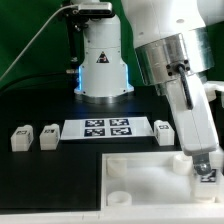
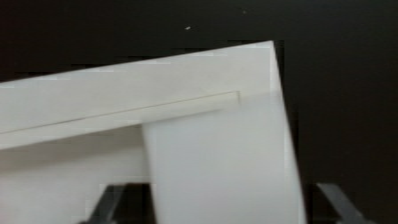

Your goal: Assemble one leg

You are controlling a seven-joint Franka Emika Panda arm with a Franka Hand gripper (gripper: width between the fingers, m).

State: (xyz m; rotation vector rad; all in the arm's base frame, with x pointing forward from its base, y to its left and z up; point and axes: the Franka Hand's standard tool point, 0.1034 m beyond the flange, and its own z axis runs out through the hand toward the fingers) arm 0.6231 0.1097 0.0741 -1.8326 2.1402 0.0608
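Observation:
My gripper [image 1: 204, 170] hangs over the right corner of the big white panel [image 1: 150, 180], at the exterior view's right. In the wrist view a leg [image 2: 214, 150] stands as a tall white block between my fingers [image 2: 121, 203], and the gripper [image 2: 222, 208] is shut on it. The panel's corner [image 2: 107, 100] lies right under the leg. Whether the leg touches the panel I cannot tell. Three more legs lie on the black table: two at the left [image 1: 20, 138] [image 1: 47, 134] and one behind the gripper [image 1: 165, 129].
The marker board [image 1: 105, 128] lies on the table behind the panel. The robot's base [image 1: 102, 70] stands at the back. A round socket [image 1: 117, 171] shows at the panel's left corner.

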